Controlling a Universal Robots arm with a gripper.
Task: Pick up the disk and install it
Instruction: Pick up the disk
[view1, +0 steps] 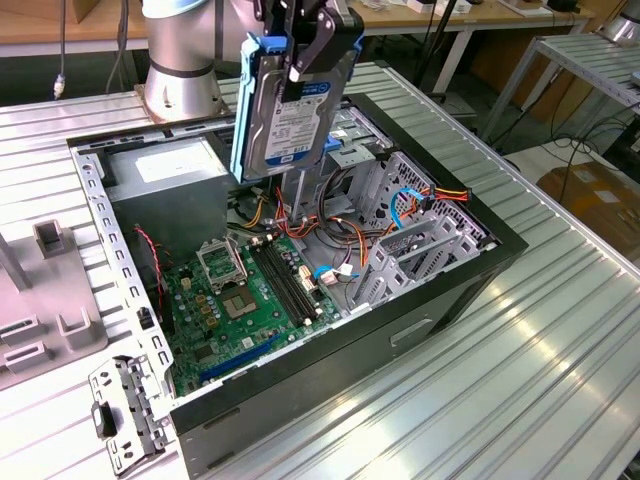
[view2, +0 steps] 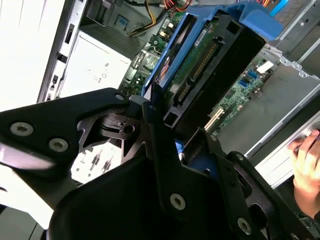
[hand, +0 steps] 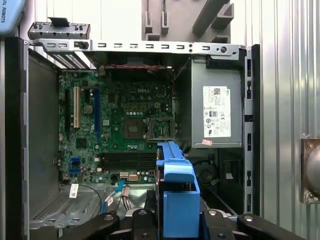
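Disk (view1: 283, 125) held upright, gripper (view1: 305, 62) clamped on its upper part, hanging above the open computer case (view1: 420, 310)

A ribbed, silver metal counter (view1: 520, 380) spreads across the foreground under even, bright light. Behind it stands a wooden table (view1: 480, 18) on white legs. At the exterior view's right, a slatted metal table (view1: 590, 60), black cables (view1: 572, 145) and a cardboard box (view1: 600, 200) stand on the pale floor (view1: 528, 162).
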